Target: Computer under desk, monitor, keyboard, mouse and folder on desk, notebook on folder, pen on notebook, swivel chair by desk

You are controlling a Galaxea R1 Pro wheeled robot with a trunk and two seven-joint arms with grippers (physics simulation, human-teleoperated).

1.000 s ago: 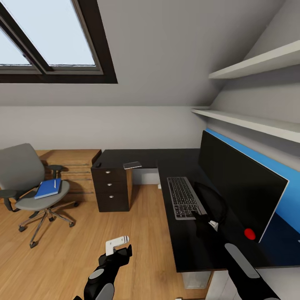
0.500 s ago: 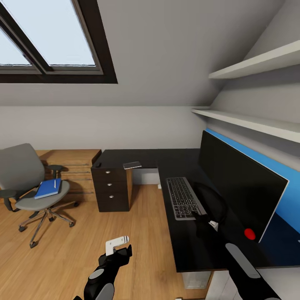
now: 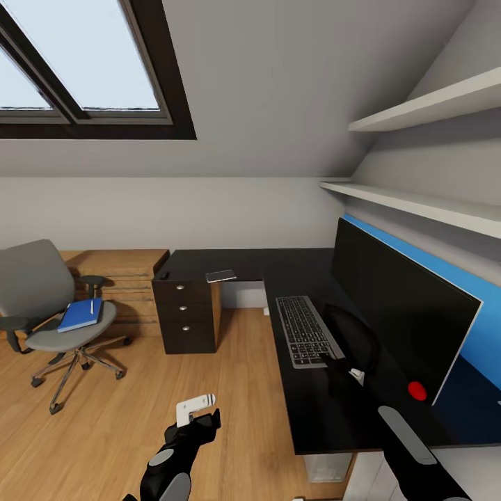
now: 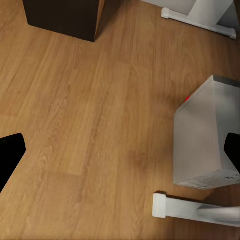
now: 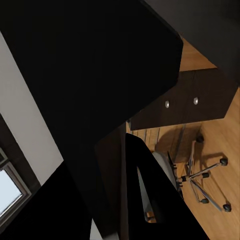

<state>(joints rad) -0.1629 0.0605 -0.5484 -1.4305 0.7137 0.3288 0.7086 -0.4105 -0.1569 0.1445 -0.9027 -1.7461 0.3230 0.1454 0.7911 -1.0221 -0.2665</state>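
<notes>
The right gripper [image 3: 334,362] sits at the near edge of the keyboard [image 3: 305,328], at 5 o'clock of it; whether its jaws grip it I cannot tell. To finish well, I would slide the keyboard slowly, flat on the desk [image 3: 313,410], parallel to the monitor [image 3: 396,306].

The left gripper [image 3: 198,412] hangs wide open over the floor. The folder [image 3: 80,314] lies on the swivel chair [image 3: 49,299] with the pen [image 3: 91,306] on it. The 3 drawers [image 3: 183,316] look closed, their contents hidden.

Beside the right end effector [image 3: 342,369], the keyboard [image 3: 305,330] has its near corner hidden; the end effector's jaws blend into the black worktop [image 3: 306,410], their spacing unreadable.
</notes>
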